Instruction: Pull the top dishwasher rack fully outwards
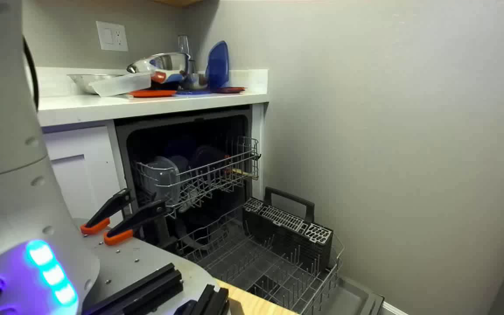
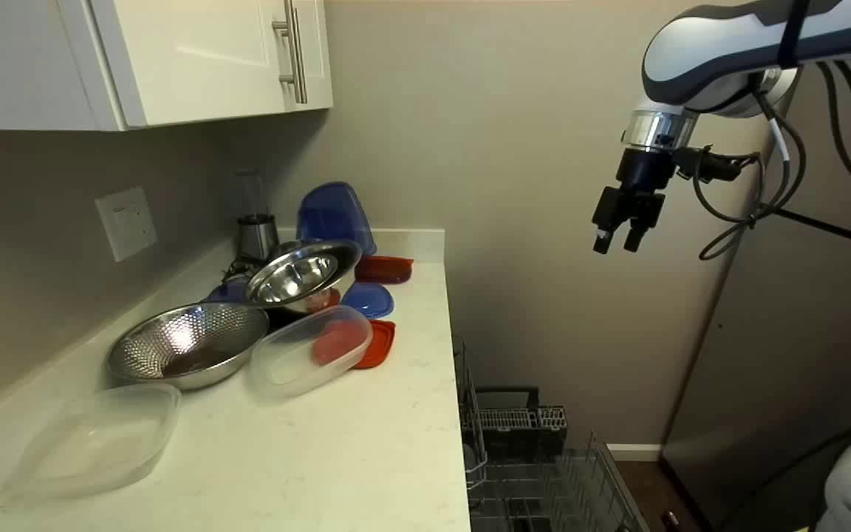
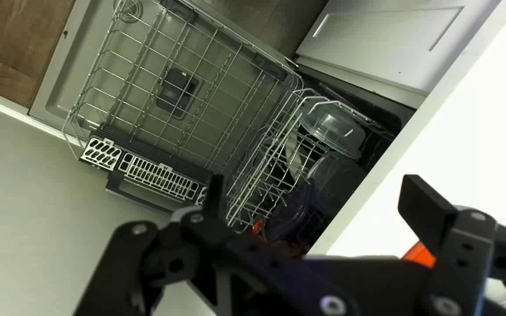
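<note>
The top dishwasher rack is a silvery wire basket, partly out of the dark dishwasher opening. It holds clear and dark plastic containers. In the wrist view the rack lies below me, its back part hidden under the counter. In an exterior view only its front wires show past the counter edge. My gripper is high above the opened dishwasher, out past the counter's front edge and apart from the rack. In the wrist view the gripper's fingers are wide apart with nothing between them.
The lower rack is out over the opened door, with a black cutlery basket on the wall side. The white counter overhangs the top rack and holds bowls, lids and containers. A grey wall stands close beside the dishwasher.
</note>
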